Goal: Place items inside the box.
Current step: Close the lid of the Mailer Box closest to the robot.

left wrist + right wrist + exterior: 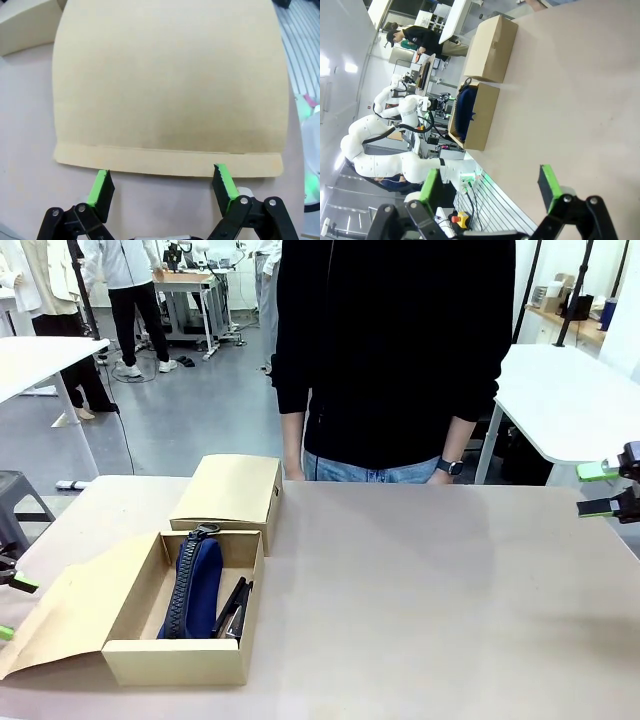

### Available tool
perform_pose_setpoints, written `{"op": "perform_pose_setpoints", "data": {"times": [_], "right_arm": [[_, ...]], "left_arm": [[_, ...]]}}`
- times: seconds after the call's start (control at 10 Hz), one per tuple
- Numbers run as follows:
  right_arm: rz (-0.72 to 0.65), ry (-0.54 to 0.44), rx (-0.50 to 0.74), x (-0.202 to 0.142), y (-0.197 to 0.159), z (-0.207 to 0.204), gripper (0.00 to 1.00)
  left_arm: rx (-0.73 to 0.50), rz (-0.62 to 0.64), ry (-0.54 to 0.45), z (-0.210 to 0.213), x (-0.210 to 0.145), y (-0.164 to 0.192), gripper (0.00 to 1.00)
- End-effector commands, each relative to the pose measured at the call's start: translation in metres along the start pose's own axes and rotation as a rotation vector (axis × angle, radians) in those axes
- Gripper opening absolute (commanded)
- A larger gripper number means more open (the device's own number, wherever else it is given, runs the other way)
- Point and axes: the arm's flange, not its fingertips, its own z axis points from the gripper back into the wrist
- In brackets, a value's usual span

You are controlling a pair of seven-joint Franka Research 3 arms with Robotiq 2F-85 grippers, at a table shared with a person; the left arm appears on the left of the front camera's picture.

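The box [150, 640] is seen open at the surface's [420, 590] near left, long axis running near to far, its flap [70, 615] laid out toward the left edge. The pencil case [190, 585] is laid lengthwise inside, zipper pull at the far end; a stapler [233, 608] is laid beside it. A closed box [232, 490] of similar size is set just beyond.

In the left wrist view, the flap's bare underside [170, 80] is shown above the left gripper [162, 185], jaws spread and empty. At the right edge, the right gripper [600, 490] is seen with jaws spread, empty.
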Motion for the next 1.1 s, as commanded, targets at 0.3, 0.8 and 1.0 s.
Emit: {"op": "perform_pose_setpoints", "data": {"times": [0.3,0.8,1.0], "right_arm": [[-0.014,-0.005,0.012,0.001,0.004,0.002,1.00],[-0.014,-0.005,0.012,0.001,0.004,0.002,1.00],[-0.014,-0.005,0.012,0.001,0.004,0.002,1.00]], "left_arm": [[0.041,-0.039,0.007,0.015,-0.026,-0.001,1.00],[0.010,-0.049,-0.009,0.014,-0.029,-0.002,1.00],[-0.006,-0.060,-0.004,0.003,-0.030,-0.001,1.00]]}}
